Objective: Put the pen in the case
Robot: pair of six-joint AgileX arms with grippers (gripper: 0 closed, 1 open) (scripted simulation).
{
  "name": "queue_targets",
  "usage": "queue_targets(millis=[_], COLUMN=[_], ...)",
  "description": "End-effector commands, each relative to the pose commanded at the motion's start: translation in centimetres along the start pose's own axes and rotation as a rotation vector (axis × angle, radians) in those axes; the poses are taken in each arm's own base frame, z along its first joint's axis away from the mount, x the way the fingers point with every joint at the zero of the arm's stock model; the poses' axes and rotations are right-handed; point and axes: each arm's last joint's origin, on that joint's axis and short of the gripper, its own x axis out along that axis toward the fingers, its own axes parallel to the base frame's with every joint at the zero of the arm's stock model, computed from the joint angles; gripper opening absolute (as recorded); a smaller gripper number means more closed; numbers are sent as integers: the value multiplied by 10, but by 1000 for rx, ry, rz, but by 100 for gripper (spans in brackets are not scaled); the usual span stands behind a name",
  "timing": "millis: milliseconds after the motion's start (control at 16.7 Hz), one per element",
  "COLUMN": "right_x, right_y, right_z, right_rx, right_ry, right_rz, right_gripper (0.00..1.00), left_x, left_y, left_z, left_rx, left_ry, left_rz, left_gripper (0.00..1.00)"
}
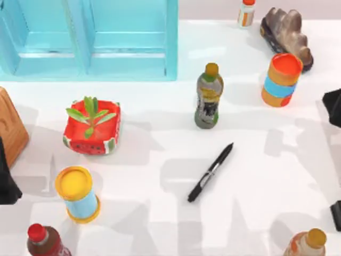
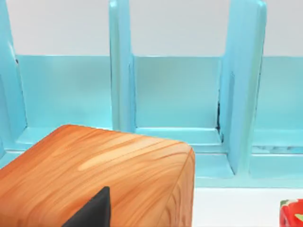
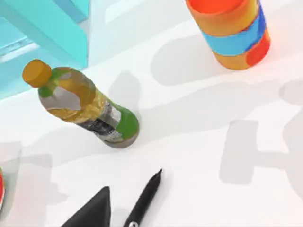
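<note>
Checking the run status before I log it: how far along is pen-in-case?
Nothing done yet: the pen lies flat on the table, untouched, right of centre below the green bottle. Nothing is in hand: the left arm is parked at the left edge, the right arm at the right edge. Left: grasp the pen, carry it to the case.

Place: simulated tabletop | evidence: white table (image 1: 160, 133), turquoise case (image 1: 88, 40), flat rendering
</note>
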Motion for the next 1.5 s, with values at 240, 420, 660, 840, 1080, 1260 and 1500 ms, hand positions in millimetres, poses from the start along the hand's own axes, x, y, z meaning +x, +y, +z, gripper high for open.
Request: queue_targets(millis=[240, 420, 660, 840, 1080, 1260, 1500], right_x=[63, 118, 176, 196, 199, 200, 205], right_y=[55, 92, 123, 134, 135, 134, 128], right_z=[22, 15, -13, -29, -31, -31, -53], right_rx=[170, 263, 336, 359, 363, 366, 363], right_ry=[303, 473, 606, 645, 651, 649, 652], right_rz=[-139, -285, -469, -550, -564, -565, -566], right_gripper=[100, 100, 100, 100, 100, 100, 100], left_x=[0, 0, 0, 0, 0, 0, 0], left_y=[0, 0, 0, 0, 0, 0, 0], left_z=[0, 0, 0, 0, 0, 0, 0], left_rx=[0, 0, 0, 0, 0, 0, 0], left_ry=[0, 0, 0, 0, 0, 0, 0], left_rz=[0, 0, 0, 0, 0, 0, 0], left_gripper=[100, 100, 100, 100, 100, 100, 100])
